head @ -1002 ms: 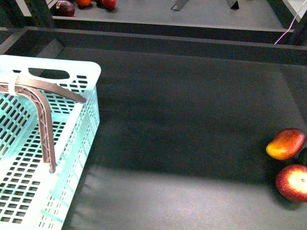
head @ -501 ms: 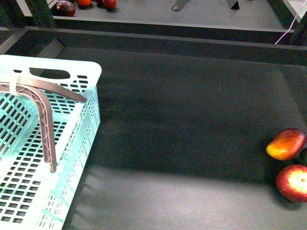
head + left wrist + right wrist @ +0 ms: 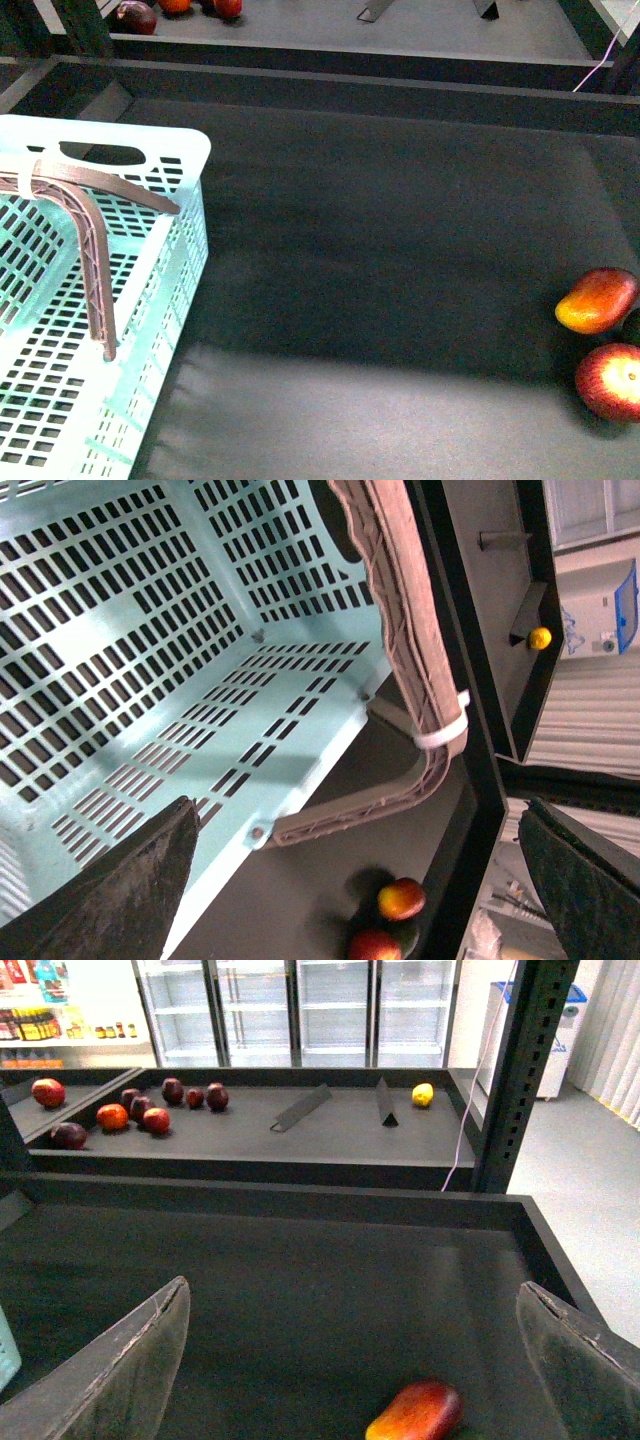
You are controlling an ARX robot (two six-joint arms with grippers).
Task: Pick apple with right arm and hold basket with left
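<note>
Your left fingers [image 3: 120, 890] and right fingers [image 3: 130, 1370] are both spread wide and empty. The basket [image 3: 170, 140] sits under the left fingers with its handle [image 3: 400, 600] just ahead, so close on that. The apple [image 3: 612, 381] seems to lie short of the mango [image 3: 415, 1412] that shows between the right fingers. Draw back, lower, then clench. The bench [image 3: 380, 250] carries one basket, one apple and one mango.

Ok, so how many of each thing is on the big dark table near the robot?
Basket: 1
Apple: 1
Red-and-yellow mango-like fruit: 1
Dark fruit, mostly cut off at the picture's edge: 1
Total: 4
</note>
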